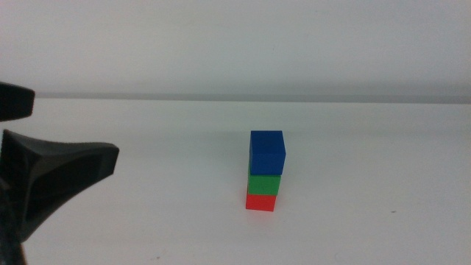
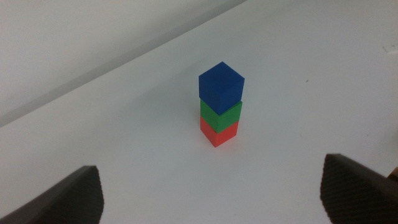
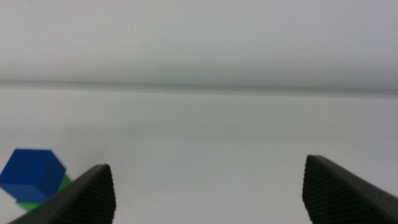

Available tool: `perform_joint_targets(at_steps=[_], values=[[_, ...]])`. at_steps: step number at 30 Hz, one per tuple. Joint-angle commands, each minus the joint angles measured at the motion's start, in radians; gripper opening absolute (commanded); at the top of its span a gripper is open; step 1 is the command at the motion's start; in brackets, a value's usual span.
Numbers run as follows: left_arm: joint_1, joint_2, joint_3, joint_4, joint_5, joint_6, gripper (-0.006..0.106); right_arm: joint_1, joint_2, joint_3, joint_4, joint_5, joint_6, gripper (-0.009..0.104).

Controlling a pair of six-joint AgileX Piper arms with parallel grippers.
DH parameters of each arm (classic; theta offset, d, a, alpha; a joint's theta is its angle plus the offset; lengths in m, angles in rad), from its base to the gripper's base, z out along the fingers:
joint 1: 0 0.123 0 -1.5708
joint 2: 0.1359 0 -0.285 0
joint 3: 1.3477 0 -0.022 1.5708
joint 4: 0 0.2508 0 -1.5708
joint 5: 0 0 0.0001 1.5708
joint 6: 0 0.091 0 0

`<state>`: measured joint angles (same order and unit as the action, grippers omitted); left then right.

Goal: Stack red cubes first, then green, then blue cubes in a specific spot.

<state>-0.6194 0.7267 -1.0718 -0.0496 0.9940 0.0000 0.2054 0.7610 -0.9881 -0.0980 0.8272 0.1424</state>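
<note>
Middle view: matte deep-blue cube (image 1: 267,152) tops green cube (image 1: 264,183), red cube (image 1: 261,202), frame centre-right; left gripper (image 2: 211,193) nearer, jaws wide open, empty; right gripper (image 3: 205,193) likewise open.

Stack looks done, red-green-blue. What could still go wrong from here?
1. The blue cube sits turned and slightly off the green cube, overhanging it, so a small jolt might tip it off.
2. The left gripper is open and well above the stack; a careless descent might clip it.
3. The red cube is a narrow base on the bare white table, so any table shake could topple the whole stack.
</note>
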Motion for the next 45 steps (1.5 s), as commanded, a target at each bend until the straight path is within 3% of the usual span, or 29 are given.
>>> perform_joint_targets(at_steps=[1,3,5,19,22,24,32,36,40,45], values=[[0.003,-0.004,0.004,-0.002,-0.018,0.000,0.094,-0.113,-0.133,0.130,0.133,-0.120,-0.185,0.080],[0.003,-0.004,0.004,-0.002,-0.018,0.000,0.094,-0.170,-0.220,0.207,0.226,-0.158,-0.287,0.080],[0.003,-0.004,0.004,-0.002,-0.018,0.000,0.094,-0.203,-0.277,0.269,0.261,-0.178,-0.331,0.080],[0.003,-0.004,0.004,0.007,-0.018,0.000,0.094,-0.211,-0.328,0.337,0.294,-0.224,-0.314,0.080],[0.027,-0.021,0.072,0.042,-0.078,0.000,0.094,-0.211,-0.335,0.360,0.296,-0.225,-0.314,0.080],[0.065,-0.050,0.145,0.073,-0.166,0.000,0.094,-0.211,-0.376,0.411,0.323,-0.270,-0.314,0.080],[0.318,-0.268,0.586,0.080,-0.593,0.000,0.094,-0.211,-0.638,0.795,0.266,-0.465,-0.314,0.080],[0.436,-0.442,0.760,0.141,-0.630,0.000,0.094,-0.211,-0.787,0.917,0.265,-0.482,-0.314,0.080],[0.562,-0.609,0.907,0.146,-0.640,0.000,0.094,-0.213,-0.790,0.979,0.284,-0.514,-0.314,0.080],[0.672,-0.769,1.036,0.060,-0.670,0.000,0.094,-0.213,-0.790,0.993,0.284,-0.563,-0.314,0.080]])
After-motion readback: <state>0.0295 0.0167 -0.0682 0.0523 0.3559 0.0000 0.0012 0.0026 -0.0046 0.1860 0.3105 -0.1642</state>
